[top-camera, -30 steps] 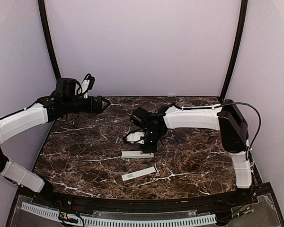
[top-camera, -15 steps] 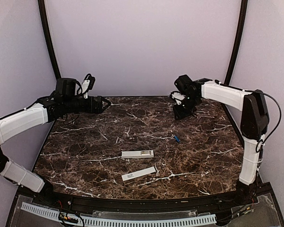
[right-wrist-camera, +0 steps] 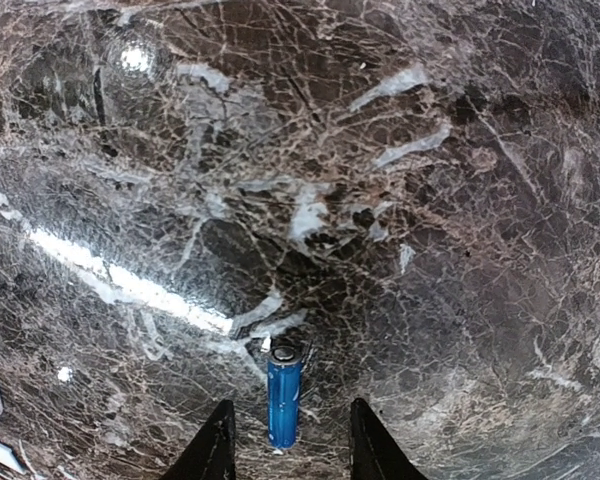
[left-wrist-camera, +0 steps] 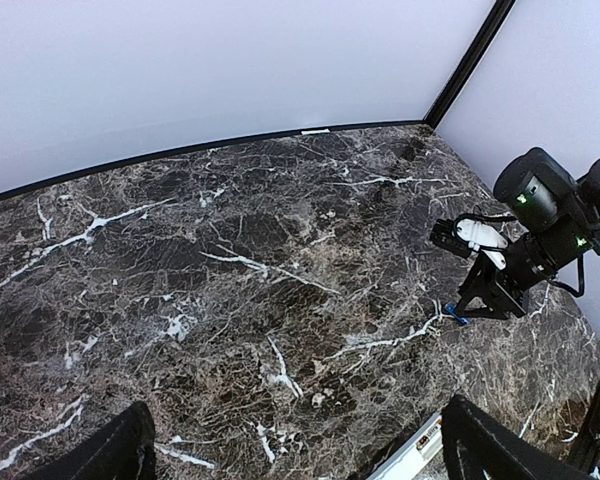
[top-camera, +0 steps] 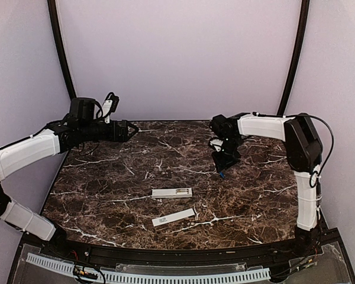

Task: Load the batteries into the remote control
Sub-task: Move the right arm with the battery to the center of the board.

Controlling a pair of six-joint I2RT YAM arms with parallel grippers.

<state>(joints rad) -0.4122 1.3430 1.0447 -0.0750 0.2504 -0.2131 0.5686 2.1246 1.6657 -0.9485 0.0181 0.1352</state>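
**Right hand swings off the remote and comes down over a loose battery**

A second ago the right hand [top-camera: 223, 167] sat low over the remote control [top-camera: 172, 192] in the middle of the desk [top-camera: 106, 177]; half a second ago it had lifted away to the far right corner; now it has dropped again, this time over the blue battery [right-wrist-camera: 284, 395] lying in the right half of the desk, well apart from the remote and closer to the right edge; the battery itself has not shifted across the three top views.

From the right wrist, the two dark fingers stand one on each side of the battery with bare marble showing in both gaps; the hand is part spread and pinching nothing; the battery lies flat, its long axis running between the fingers, its metal cap pointing away from the wrist.

The remote lies where it did, lengthwise along the near edge, its recessed slot at its right end; whether a cell already sits in that slot is too small to tell; the thin flat white strip [top-camera: 173, 217] rests just nearer the near edge, tilted, also unmoved.

The left hand [top-camera: 129, 129] has stayed by the far left corner, raised, fingers spread wide and empty.

My reading: the work at the remote has given way to a fetch; the next call is to settle lower and close across the battery's width, then carry it back to the slot; only one battery is in view.
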